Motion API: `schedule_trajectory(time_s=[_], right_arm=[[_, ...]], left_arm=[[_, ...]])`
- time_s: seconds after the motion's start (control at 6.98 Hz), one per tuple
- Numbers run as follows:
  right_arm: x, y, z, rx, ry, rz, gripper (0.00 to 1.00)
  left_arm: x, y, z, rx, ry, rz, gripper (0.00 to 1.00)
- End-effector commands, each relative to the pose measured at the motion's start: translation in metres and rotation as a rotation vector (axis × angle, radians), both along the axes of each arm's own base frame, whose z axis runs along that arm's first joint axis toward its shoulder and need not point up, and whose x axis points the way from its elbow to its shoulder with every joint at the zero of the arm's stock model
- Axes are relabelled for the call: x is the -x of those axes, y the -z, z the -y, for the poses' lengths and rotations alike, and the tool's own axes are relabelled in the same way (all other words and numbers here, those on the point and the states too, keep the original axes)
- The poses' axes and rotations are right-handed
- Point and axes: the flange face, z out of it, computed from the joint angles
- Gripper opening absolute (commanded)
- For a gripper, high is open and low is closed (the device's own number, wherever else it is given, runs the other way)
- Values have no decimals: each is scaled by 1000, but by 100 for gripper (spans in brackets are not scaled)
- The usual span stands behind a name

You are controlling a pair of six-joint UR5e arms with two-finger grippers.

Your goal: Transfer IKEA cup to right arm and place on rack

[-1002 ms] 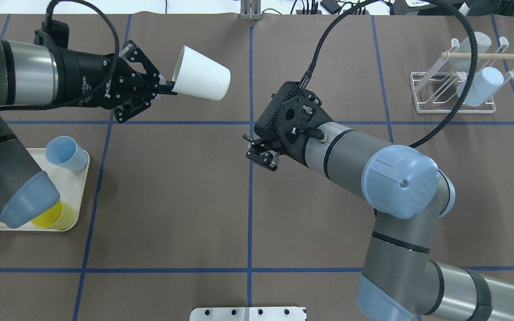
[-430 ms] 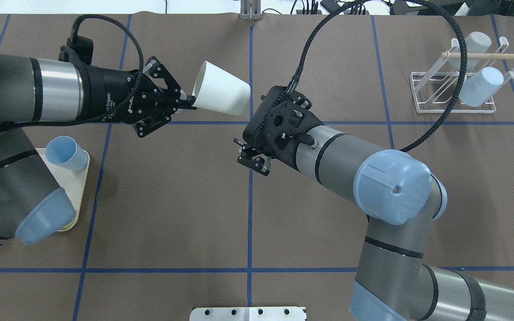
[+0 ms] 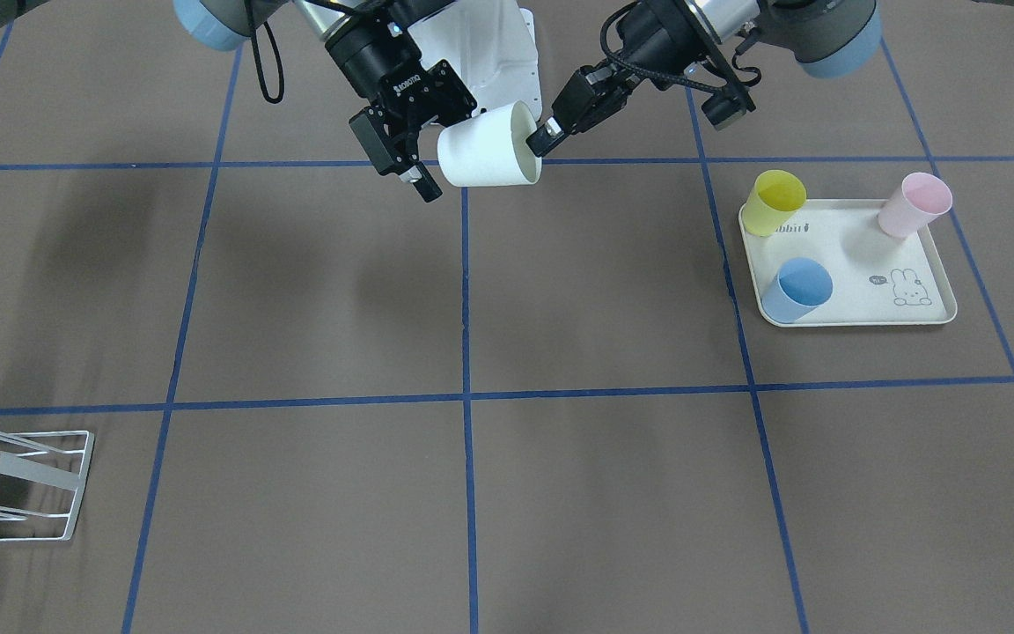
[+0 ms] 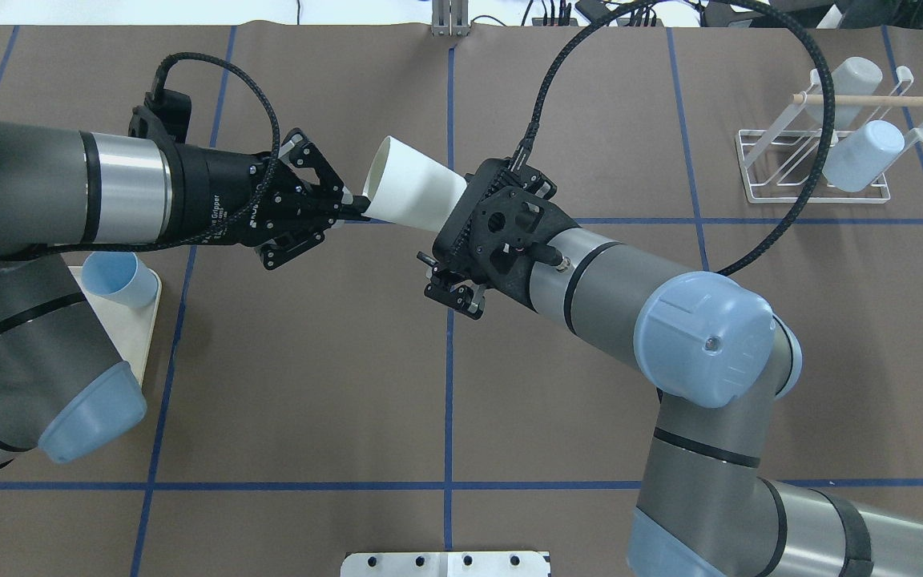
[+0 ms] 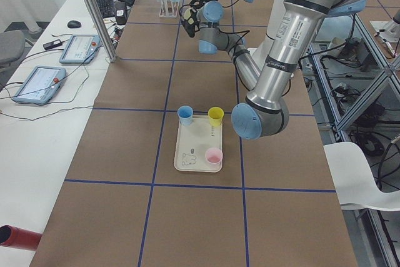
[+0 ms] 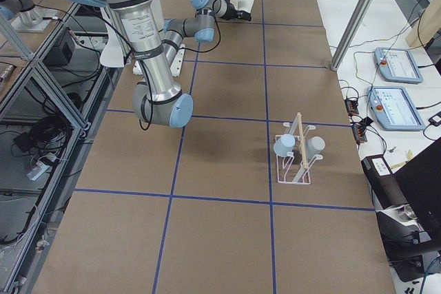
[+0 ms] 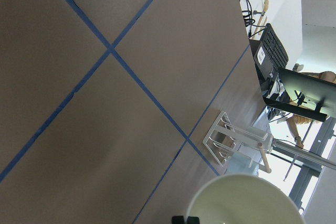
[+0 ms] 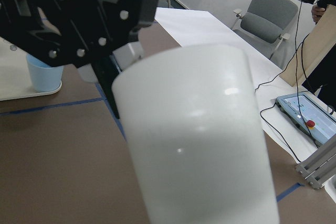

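Over the table (image 4: 309, 361), left gripper (image 4: 353, 210) pinches white cup (image 4: 413, 192), now moved into spread right gripper (image 3: 441, 148).

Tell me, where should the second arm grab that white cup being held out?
Around its closed base end, coming from opposite the left gripper. That one pinches the rim, and the white cup lies sideways, base toward the open right gripper.

Under the left gripper (image 4: 353, 210): table (image 4: 309, 361) in a brown cover with a blue tape grid (image 4: 449, 401). Ahead of it, past the table's end: keyboard (image 7: 270, 56) and dark monitor (image 7: 307, 90). Ahead of the right gripper (image 3: 423, 172): white bench (image 8: 205, 30), grey office chair (image 8: 273, 19), teach pendant (image 8: 307, 116) at the bench edge; light even, shadows on the cover soft.
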Motion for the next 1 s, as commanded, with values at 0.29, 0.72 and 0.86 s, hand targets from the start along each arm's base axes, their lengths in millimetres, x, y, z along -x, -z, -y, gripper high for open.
schedule_trajectory(time_s=[0.29,0.72,0.86], right_arm=[[-3,6,-1,-6,2,11,100],[-4,9,-2,-17,2,13,100],[-5,10,-3,-19,4,14,100]], left_arm=[[-9,-2,-7,-2,-17,4,0],[-14,-3,-9,1,-7,7,0],[-15,-3,-9,1,-9,7,0]])
